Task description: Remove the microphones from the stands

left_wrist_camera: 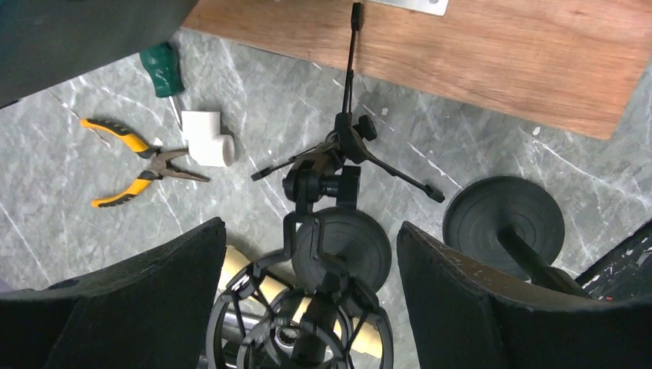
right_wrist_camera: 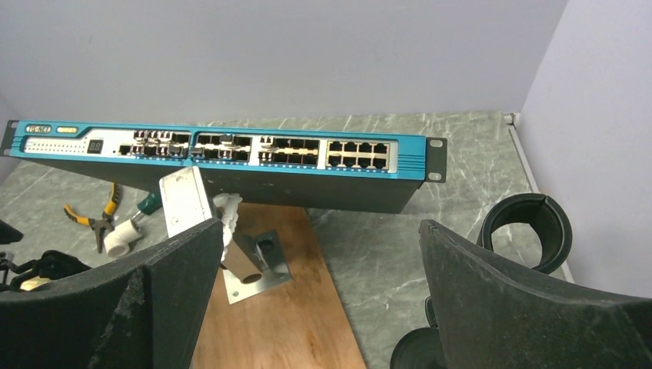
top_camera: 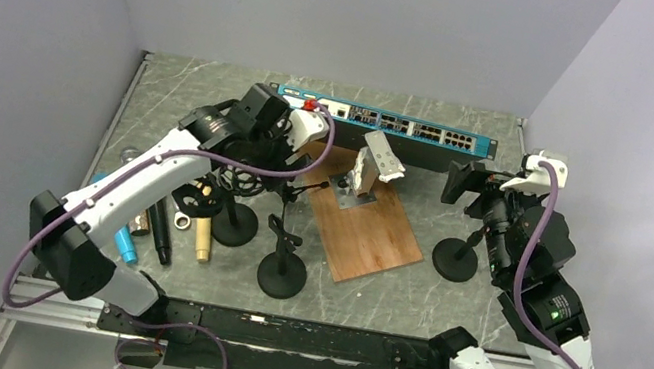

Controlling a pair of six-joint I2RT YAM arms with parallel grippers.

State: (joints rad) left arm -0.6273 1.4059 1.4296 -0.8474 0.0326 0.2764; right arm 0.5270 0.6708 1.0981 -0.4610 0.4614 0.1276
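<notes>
The left gripper (left_wrist_camera: 311,231) is held wide open, its jaws astride the shock mount (left_wrist_camera: 296,338), so that the microphone (left_wrist_camera: 246,269) can be seized. Whether the microphone is seated there cannot be told. Beyond the gripper, a tripod stand (left_wrist_camera: 344,146) is set. The right gripper (right_wrist_camera: 319,227) is held wide, aside.

Lighting bright, even and diffuse from above in all 3 views. Shadows on marble tabletop (top_camera: 473,139) faint, soft-edged. Left fingers (left_wrist_camera: 115,307) and right fingers (right_wrist_camera: 530,307), at 7 and 5 o'clock, slightly soft. Network switch (right_wrist_camera: 231,150) sharp. Dark shape (left_wrist_camera: 77,38) at 11 o'clock, left wrist view, blurred.
</notes>
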